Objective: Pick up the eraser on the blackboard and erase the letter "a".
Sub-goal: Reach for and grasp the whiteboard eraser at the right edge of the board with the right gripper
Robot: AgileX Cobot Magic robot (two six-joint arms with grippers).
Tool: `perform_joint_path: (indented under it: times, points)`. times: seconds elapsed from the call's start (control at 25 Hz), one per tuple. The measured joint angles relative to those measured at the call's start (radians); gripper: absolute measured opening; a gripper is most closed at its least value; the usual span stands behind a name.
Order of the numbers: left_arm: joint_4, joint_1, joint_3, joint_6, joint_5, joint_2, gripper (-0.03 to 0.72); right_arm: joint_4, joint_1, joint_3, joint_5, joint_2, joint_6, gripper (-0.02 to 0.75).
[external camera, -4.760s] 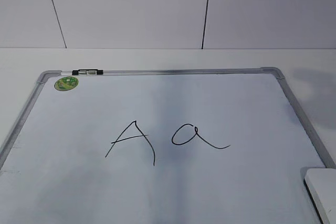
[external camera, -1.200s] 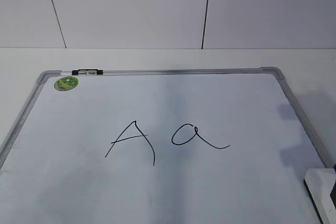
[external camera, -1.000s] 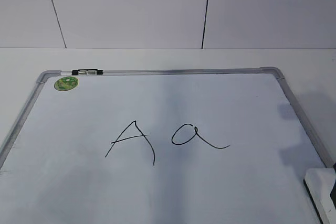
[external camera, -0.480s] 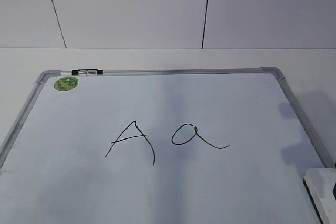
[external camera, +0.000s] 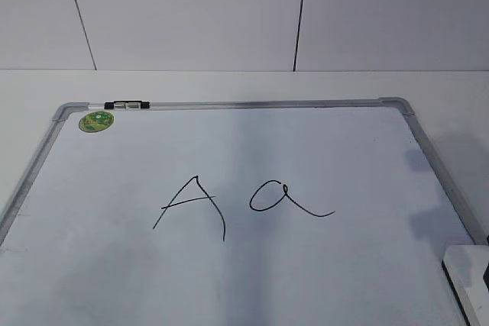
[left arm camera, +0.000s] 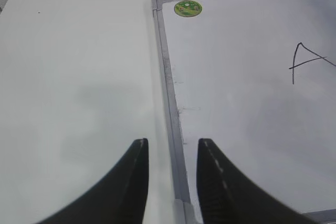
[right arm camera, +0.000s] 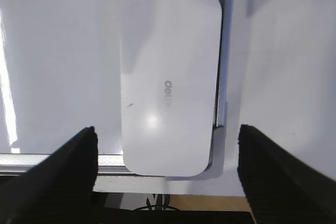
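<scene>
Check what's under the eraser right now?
The eraser lies flat on the blackboard, over its lower right corner, overlapping the grey frame along its right edge. The corner piece and board surface beneath it are covered, as is its underside.

Matte black hands (left arm camera: 170, 182) (right arm camera: 168, 177) — ridged, tapering, curved fingers.

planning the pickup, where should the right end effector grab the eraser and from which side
Grip the eraser across its two long edges, coming straight down from above. It lies flat in the blackboard's corner, its right edge by the frame, and the open right end effector already straddles its width.
</scene>
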Motion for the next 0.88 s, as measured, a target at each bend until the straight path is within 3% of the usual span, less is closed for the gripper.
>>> perform_joint_path:
  times: [0.2, 0.48, 0.72, 0.88]
  points:
    - [-0.034, 0.000, -0.007, 0.000, -0.005, 0.042, 0.254, 0.006, 0.000, 0.000, 0.000, 0.020, 0.000, 0.633]
    - [-0.082, -0.002, -0.102, -0.014, -0.104, 0.311, 0.378, 0.010, 0.000, 0.000, -0.007, 0.031, 0.000, 0.633]
    - [-0.115, -0.006, -0.153, -0.016, -0.149, 0.512, 0.410, 0.010, 0.000, 0.002, -0.037, 0.031, -0.002, 0.634]
    - [-0.139, -0.006, -0.158, -0.016, -0.158, 0.626, 0.473, 0.008, 0.000, 0.029, -0.058, 0.036, -0.004, 0.634]
